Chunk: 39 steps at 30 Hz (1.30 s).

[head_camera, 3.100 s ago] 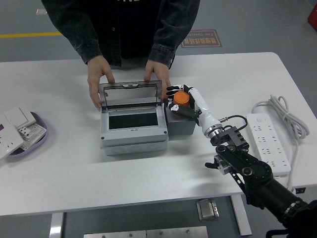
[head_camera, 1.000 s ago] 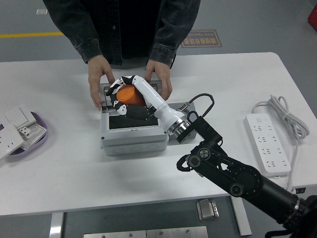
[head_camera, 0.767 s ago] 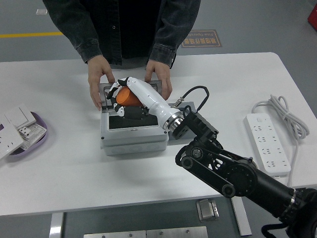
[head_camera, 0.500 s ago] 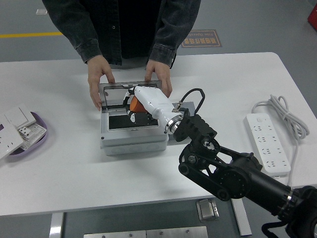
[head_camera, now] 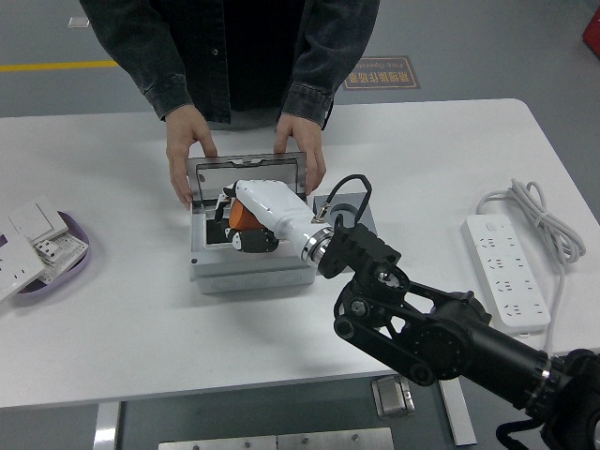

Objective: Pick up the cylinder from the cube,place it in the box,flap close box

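A smooth white table [head_camera: 122, 319] carried a grey plastic box [head_camera: 248, 267], its clear flap [head_camera: 246, 172] held upright by a person's hands [head_camera: 184, 150]. Right of the box sat a dark cube [head_camera: 354, 212]. Over the box's opening, the glossy white right hand [head_camera: 246, 216] clasped the orange cylinder [head_camera: 243, 217].

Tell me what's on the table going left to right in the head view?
Purple tray of white switch plates → grey box → orange cylinder → dark cube → white power strip.

Orange cylinder [head_camera: 246, 217], grey box [head_camera: 251, 265]
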Motion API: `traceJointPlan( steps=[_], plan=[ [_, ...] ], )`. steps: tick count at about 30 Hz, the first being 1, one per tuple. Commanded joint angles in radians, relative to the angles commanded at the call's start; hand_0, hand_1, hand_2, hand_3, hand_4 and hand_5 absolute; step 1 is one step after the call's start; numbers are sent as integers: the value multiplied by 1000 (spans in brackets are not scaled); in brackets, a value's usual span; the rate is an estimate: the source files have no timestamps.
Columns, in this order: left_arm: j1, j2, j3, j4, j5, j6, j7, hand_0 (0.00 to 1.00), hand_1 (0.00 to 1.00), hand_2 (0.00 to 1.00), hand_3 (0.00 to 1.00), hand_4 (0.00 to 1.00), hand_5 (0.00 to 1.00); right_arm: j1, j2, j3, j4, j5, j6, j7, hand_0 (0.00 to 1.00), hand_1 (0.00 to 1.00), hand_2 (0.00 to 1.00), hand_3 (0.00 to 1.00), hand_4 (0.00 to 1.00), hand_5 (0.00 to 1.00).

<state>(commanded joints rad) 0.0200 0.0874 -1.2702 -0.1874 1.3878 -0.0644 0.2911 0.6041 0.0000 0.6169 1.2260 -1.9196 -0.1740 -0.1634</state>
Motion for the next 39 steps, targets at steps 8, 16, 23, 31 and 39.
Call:
traceJointPlan(
  steps=[8, 16, 23, 31, 39],
  plan=[
    [-3, -1, -3, 0, 7, -2, 0, 599, 584, 576, 618, 710, 386, 8, 0, 14, -44, -38, 46, 7, 636, 594, 606, 611, 129, 163],
    [-2, 1, -16, -3, 22, -2, 7, 600, 584, 577, 619, 710, 385, 12, 0, 21, -74, -68, 65, 18, 789, 699, 684, 691, 405, 155],
    [-3, 0, -3, -1, 12, -5, 2, 599, 584, 576, 619, 711, 387, 14, 0, 18, -89, -98, 65, 25, 920, 774, 764, 812, 731, 215],
    [-2, 1, 0, 1, 14, -6, -1, 600, 585, 574, 618, 711, 388, 12, 0, 25, -101, -95, 56, 41, 924, 773, 766, 813, 765, 238],
    [0, 1, 43, 5, -27, -5, -12, 599, 585, 574, 619, 710, 385, -23, -3, -14, -36, 104, -22, 141, 929, 772, 765, 817, 813, 260]
  ],
)
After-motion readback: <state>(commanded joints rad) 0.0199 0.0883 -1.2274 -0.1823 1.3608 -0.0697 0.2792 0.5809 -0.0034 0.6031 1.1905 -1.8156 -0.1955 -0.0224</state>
